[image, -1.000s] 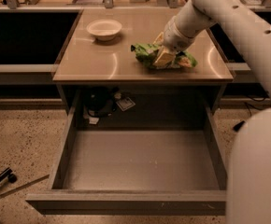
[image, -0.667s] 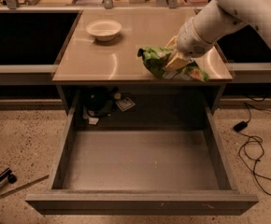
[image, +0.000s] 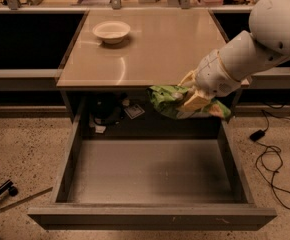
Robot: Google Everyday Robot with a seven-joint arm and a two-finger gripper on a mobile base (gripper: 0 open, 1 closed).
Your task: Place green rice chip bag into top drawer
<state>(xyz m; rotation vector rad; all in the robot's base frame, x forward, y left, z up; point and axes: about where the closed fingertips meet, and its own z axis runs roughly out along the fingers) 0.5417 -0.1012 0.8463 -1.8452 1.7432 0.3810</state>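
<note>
The green rice chip bag (image: pixel 169 100) is crinkly and bright green and hangs in the air just past the counter's front edge, above the back of the drawer. My gripper (image: pixel 191 96) is shut on the green rice chip bag, its pale fingers (image: pixel 195 102) clamped over the bag's right half. The white arm reaches in from the upper right. The top drawer (image: pixel 150 171) is pulled fully out below, wide and grey, with a flat bare bottom and a plain front panel (image: pixel 152 218).
A white round bowl (image: pixel 111 31) sits at the counter's back left. The tan counter top (image: pixel 155 49) spans the middle. Dark items and a small card (image: pixel 134 111) lie in the recess behind the drawer. A black cable (image: pixel 272 169) trails on the floor at right.
The gripper has carried the bag off the counter top, toward the front, so it now hangs over the back of the open drawer.
</note>
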